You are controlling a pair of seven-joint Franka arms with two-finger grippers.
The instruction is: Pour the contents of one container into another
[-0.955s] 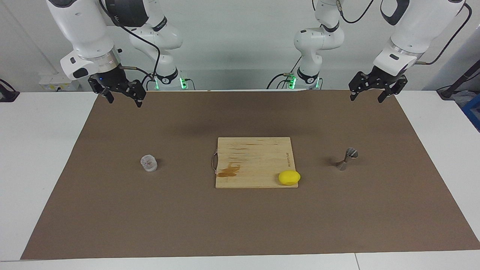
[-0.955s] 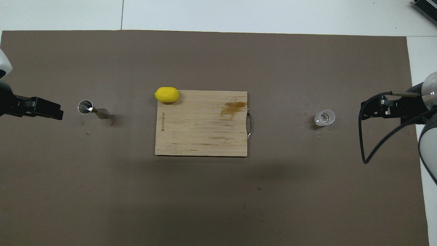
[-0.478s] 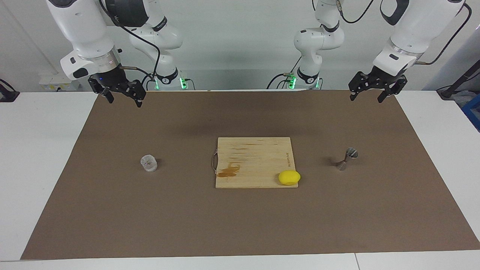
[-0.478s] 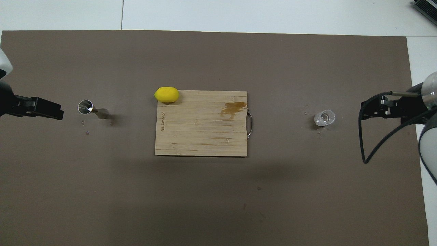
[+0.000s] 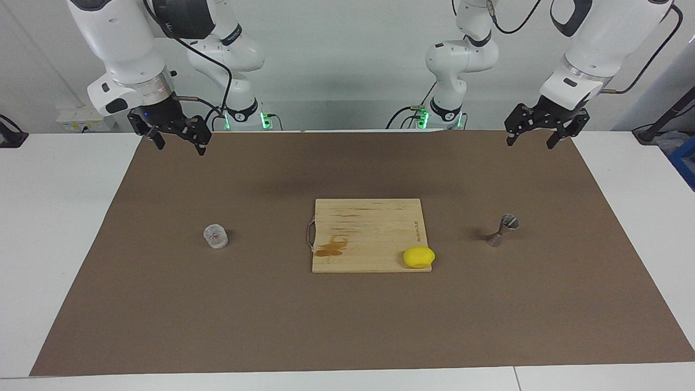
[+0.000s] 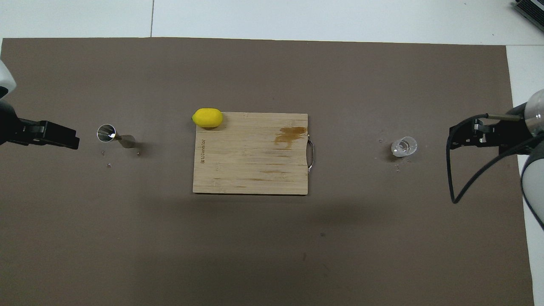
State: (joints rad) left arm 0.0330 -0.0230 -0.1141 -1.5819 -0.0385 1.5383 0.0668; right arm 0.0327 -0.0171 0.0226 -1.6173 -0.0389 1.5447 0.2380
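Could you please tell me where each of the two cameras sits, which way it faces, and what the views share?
Facing view: high across the table, facing the robots; both arms show in part, left gripper and right gripper raised near their bases.
Overhead view: high above the robots' end, looking steeply down; only the grippers show at the edges.
Shared: cutting board, lemon, glass cup, jigger, half a turn apart.

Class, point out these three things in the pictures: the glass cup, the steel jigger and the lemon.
glass cup (image 5: pixel 216 237), facing view, on its faceted wall.
steel jigger (image 6: pixel 106 132), overhead view, on its open top cone.
lemon (image 6: pixel 207 117), overhead view, on the middle of its yellow skin.
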